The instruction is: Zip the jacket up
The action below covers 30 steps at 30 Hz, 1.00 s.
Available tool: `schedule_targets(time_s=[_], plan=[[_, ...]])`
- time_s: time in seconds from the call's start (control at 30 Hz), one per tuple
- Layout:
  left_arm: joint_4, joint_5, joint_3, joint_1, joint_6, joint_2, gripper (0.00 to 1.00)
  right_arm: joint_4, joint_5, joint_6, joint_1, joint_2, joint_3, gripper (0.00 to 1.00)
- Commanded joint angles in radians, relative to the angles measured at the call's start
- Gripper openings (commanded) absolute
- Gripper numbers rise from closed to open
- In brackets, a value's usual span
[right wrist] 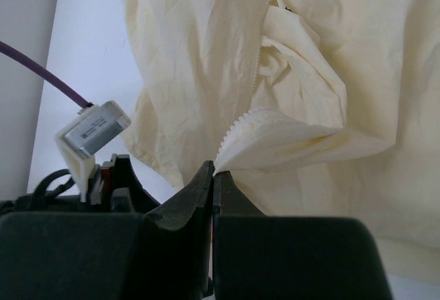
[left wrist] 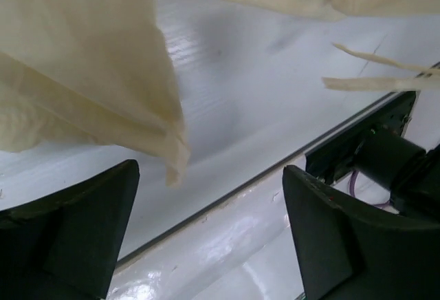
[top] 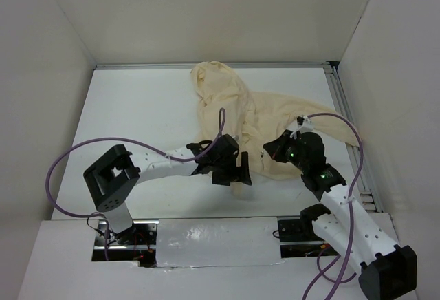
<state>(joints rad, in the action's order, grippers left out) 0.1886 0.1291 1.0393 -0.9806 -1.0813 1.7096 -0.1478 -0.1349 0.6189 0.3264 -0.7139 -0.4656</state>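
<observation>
White table point(top: 137, 107), white walls point(top: 206, 11) (jacket point(top: 275, 111) crumpled)

1. A white counter point(top: 137, 121) forms the floor of the enclosure.
2. Plain white walls point(top: 206, 11) stand on three sides.
3. A metal rail point(top: 342, 97) runs along the counter's right edge.
4. A shiny silver sheet point(top: 213, 241) lies at its near edge.

jacket point(top: 234, 100) on desk point(top: 137, 107), far-centre to rt, my L hand point(top: 239, 175) at its near edge, centre, my R hand point(top: 273, 150) just rt of that, nipping its zip edge
</observation>
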Motion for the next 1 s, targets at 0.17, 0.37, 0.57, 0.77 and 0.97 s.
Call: schedule_targets(time_s=[0.17,0.37,0.57,0.77,0.97], plan=[[0.392,-0.11,0.218,-0.018,0.153,-0.011,0.99,0.004,-0.011,-0.028,-0.007,0.001,-0.024,0.0],[0.382,-0.109,0.197,-0.018,0.288,0.002,0.98,0.001,-0.015,-0.039,-0.006,-0.015,-0.033,0.0],[0.261,0.018,0.197,-0.018,0.388,0.064,0.97,0.001,-0.009,-0.042,-0.006,-0.015,-0.028,0.0],[0.281,-0.014,0.214,-0.017,0.396,0.13,0.83,-0.013,0.011,-0.045,-0.007,-0.001,-0.027,0.0],[0.261,0.029,0.228,-0.018,0.415,0.169,0.75,-0.024,0.034,-0.045,-0.009,0.01,-0.016,0.0]])
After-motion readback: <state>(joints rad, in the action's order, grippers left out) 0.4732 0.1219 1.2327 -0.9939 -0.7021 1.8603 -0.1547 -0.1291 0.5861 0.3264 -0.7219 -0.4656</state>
